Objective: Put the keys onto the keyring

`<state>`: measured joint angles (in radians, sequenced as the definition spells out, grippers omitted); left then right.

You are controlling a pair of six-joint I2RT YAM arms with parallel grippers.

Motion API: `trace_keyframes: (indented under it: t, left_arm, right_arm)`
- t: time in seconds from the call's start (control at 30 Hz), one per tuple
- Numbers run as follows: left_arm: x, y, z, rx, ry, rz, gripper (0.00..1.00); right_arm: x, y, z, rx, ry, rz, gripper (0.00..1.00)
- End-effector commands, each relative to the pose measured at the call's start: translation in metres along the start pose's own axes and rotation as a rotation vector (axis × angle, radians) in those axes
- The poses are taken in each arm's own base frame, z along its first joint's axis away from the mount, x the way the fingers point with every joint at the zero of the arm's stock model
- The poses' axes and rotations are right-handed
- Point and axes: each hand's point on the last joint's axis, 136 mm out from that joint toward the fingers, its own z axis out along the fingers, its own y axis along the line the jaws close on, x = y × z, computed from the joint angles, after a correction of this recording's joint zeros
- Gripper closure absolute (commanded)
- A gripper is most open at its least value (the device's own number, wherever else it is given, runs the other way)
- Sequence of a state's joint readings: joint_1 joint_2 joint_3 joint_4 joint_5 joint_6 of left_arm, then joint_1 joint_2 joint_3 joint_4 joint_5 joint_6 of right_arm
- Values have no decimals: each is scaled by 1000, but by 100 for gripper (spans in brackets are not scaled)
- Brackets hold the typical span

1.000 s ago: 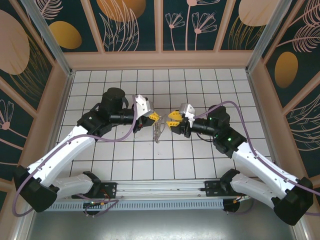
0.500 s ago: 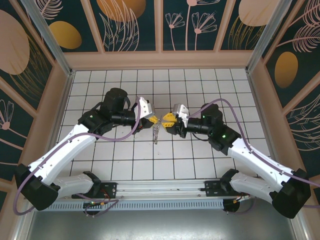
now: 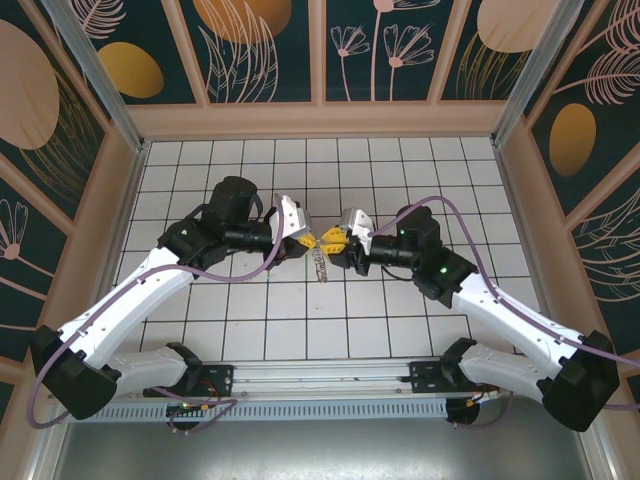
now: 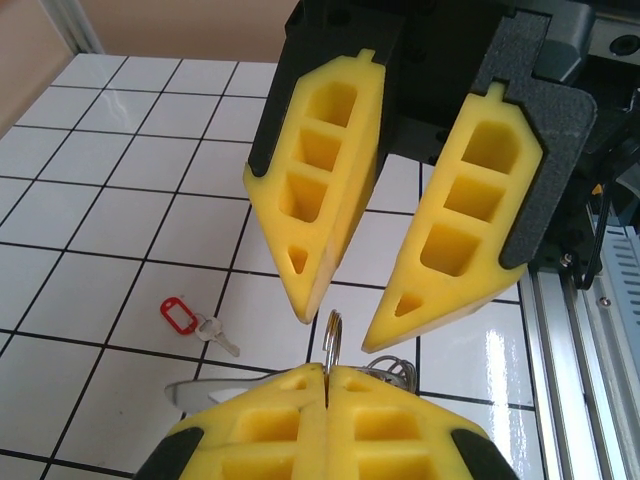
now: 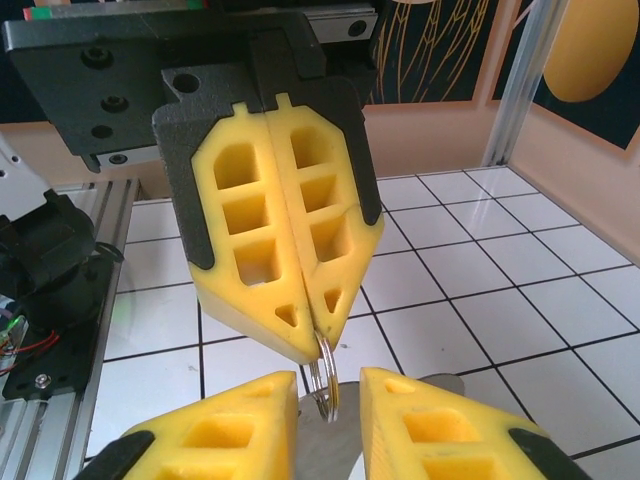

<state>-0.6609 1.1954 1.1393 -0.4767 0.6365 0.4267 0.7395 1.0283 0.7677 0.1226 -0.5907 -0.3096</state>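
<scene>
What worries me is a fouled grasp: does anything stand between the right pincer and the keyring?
Nothing visible does. The keyring pokes out of the shut left pincer, and the right pincer has its open jaws either side of it, only air between.

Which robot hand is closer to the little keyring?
Left. The left gripper pinches the keyring between its shut fingertips. The right gripper faces it, open fingers on either side of the keyring, not gripping it.
</scene>
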Motion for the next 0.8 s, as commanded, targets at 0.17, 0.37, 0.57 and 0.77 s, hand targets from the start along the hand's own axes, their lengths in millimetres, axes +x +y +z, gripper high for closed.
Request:
trace_keyframes:
  t: [0.17, 0.37, 0.57, 0.77]
  left_arm:
    - [-10, -1, 2, 13, -10, 33, 100]
    - [-12, -2, 2, 12, -12, 37, 100]
    - [-12, -1, 1, 4, -14, 37, 100]
    - [-14, -1, 0, 2, -16, 39, 100]
  right_arm:
    - [-16, -2, 2, 9, -28, -41, 81]
    - [-14, -3, 4, 9, -18, -46, 83]
    - [-9, -4, 2, 27, 5, -50, 82]
    - [-7, -5, 2, 31, 16, -51, 93]
